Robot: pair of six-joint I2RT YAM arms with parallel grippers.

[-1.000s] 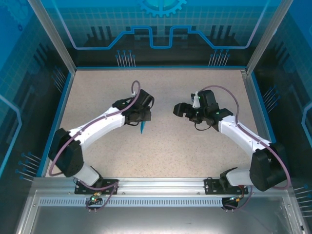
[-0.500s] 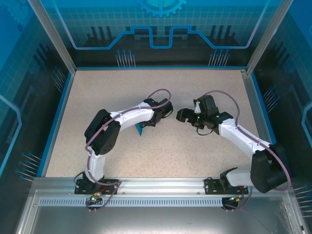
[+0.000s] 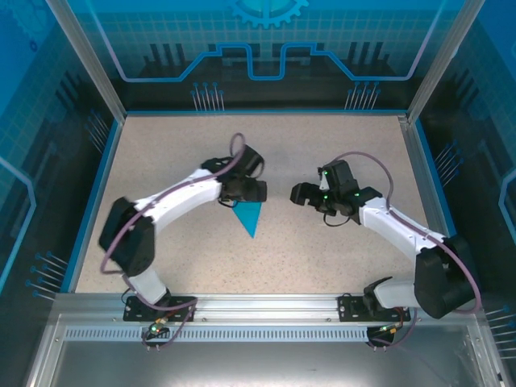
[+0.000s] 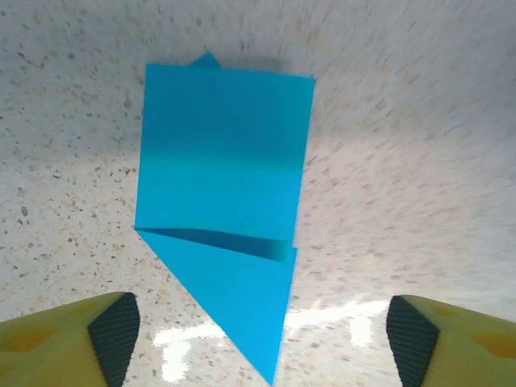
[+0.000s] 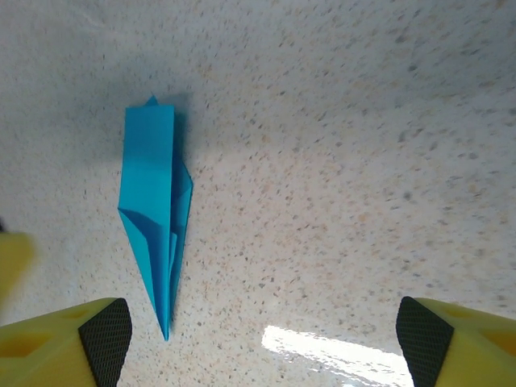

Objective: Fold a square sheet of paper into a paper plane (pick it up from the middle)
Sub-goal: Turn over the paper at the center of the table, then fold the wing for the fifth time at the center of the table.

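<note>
Two sets of jaws are seen spread wide, and nothing is gripped by either. One paper plane [image 3: 249, 216] is laid flat on the speckled table [image 3: 339, 258], with its pointed nose turned toward the arm bases. From above, the left gripper [image 3: 244, 193] is found at the plane's wide tail end. The right gripper [image 3: 300, 193] is held off to one side, apart from the paper.

Through the left wrist camera, the left gripper [image 4: 262, 339] is shown released, its two dark pads [image 4: 113, 334] set far apart at the lower corners. The paper plane [image 4: 222, 210] is spread out ahead of the jaws and roughly centred between them. Its nose is reached down into the gap about midway, and neither pad is touched. Its squared tail is placed farthest from the jaws, and a slanting fold is seen across its body.

Through the right wrist camera, the right gripper [image 5: 264, 339] is likewise shown released, with nothing between its pads [image 5: 423, 339]. The paper plane [image 5: 153, 218] is seen as a slim dart ahead of the jaws, well over toward the pad at the left of that view. Its nose is set just beside that pad, and a strip of bare table is left between them.
</note>
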